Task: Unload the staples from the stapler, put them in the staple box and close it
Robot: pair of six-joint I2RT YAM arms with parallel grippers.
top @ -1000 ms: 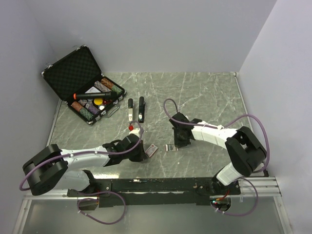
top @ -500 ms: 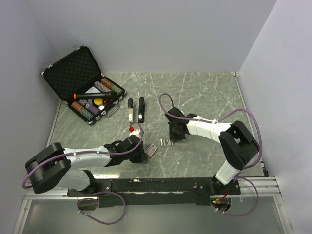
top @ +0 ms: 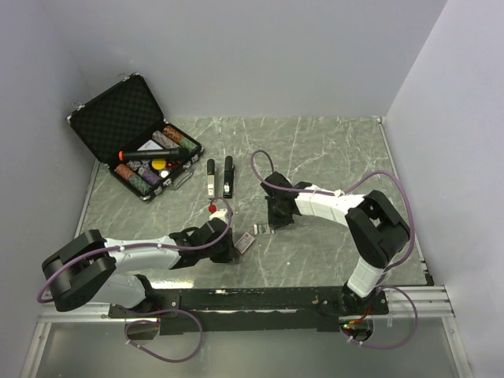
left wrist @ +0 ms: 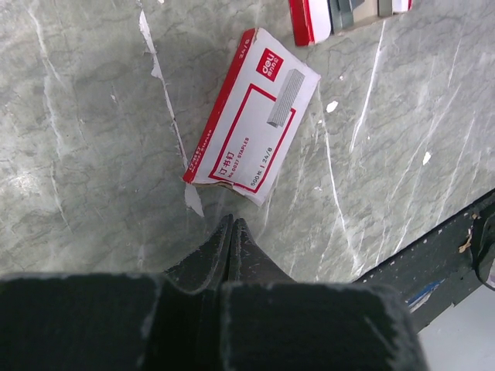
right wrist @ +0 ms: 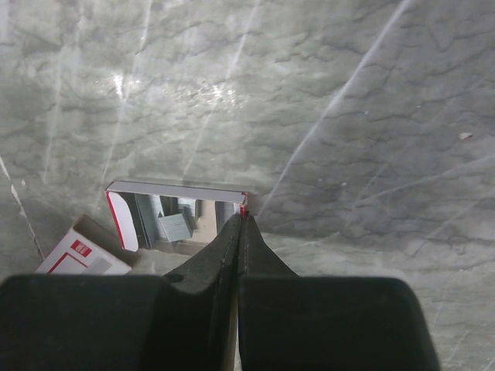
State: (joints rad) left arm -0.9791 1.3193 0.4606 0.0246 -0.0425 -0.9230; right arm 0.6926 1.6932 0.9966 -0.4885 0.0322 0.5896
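On the staple box [left wrist: 251,116]: "deli", "STAPLES", "24/8"

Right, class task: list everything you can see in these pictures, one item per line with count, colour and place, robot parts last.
table: one, grey-green marble, under everything
case: one, black, open, far left corner
poker chips: several stacks, mixed colours, in the case
stapler: two long black pieces side by side, mid-table
small object: one, red, just nearer than the stapler
staple box: one, red and white, ahead of the left gripper
staple tray: one, white and red, grey staples inside, beside the box
left gripper: one, black, shut, empty
right gripper: one, black, shut, tips at the tray's corner
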